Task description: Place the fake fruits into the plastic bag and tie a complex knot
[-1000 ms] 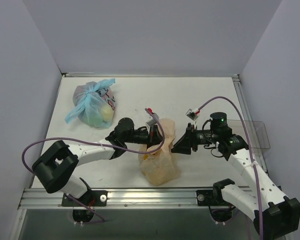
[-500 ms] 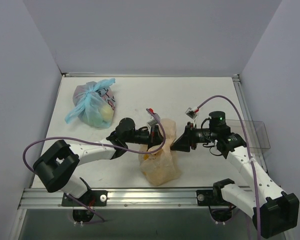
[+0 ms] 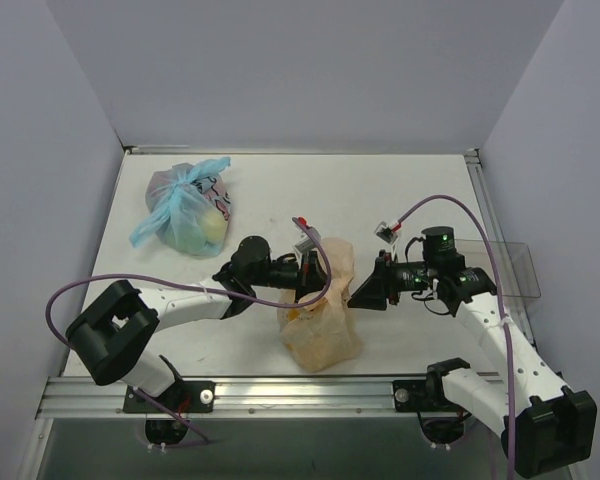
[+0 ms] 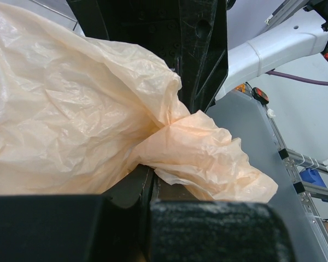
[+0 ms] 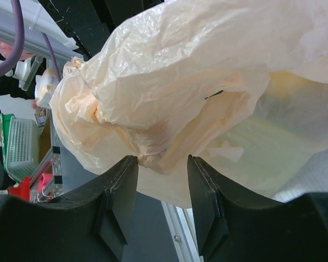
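The peach-orange plastic bag [image 3: 320, 325] stands at the table's near middle, its top gathered between both grippers. My left gripper [image 3: 307, 272] is shut on a fold of the bag [image 4: 197, 147] at its upper left side. My right gripper [image 3: 358, 293] is open at the bag's upper right. In the right wrist view its fingers [image 5: 123, 185] stand on either side of a twisted bunch of the bag's film [image 5: 153, 144], the left finger touching it. I cannot tell whether this bunch is a tied knot. A yellowish fruit [image 3: 296, 312] shows faintly through the bag.
A second, clear bag with light-blue tied handles [image 3: 185, 215] and a yellow-green fruit inside lies at the back left. A clear plastic box [image 3: 510, 268] sits at the right edge. The left arm's purple cable [image 3: 325, 285] loops over the bag.
My right gripper moved slightly left towards the bag, then back right and a little down. The left gripper and the bag have stayed in place.
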Robot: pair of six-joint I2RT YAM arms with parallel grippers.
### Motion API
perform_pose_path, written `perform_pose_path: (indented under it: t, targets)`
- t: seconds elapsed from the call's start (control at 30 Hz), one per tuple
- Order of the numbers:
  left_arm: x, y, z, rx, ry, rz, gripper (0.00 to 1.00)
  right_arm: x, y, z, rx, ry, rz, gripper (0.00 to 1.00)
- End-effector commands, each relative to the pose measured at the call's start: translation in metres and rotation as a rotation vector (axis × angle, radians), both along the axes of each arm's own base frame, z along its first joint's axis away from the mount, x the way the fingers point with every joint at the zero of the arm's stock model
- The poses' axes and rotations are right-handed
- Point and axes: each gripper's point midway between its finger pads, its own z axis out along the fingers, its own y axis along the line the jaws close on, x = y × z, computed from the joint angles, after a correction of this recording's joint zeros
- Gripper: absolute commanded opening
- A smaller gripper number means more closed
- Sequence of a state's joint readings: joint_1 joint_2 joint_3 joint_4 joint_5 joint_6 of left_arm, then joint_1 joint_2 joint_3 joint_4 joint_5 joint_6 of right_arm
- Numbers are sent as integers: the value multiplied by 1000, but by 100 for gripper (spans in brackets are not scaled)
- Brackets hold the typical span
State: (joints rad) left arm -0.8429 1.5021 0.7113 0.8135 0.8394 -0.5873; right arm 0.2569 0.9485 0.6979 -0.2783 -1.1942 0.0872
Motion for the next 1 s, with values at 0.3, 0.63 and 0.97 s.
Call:
perform_pose_path:
  t: [0.3,0.63,0.97]
  targets:
    - [0,-9,27,-75,-74,-23,0,14,16,22,56,-34,27,38]
    - [1,-2,22,-67,-77,-7,0,6,14,25,69,-52,46,0]
    - [17,20,8,-11,-54,52,17,2,9,31,81,-91,66,0]
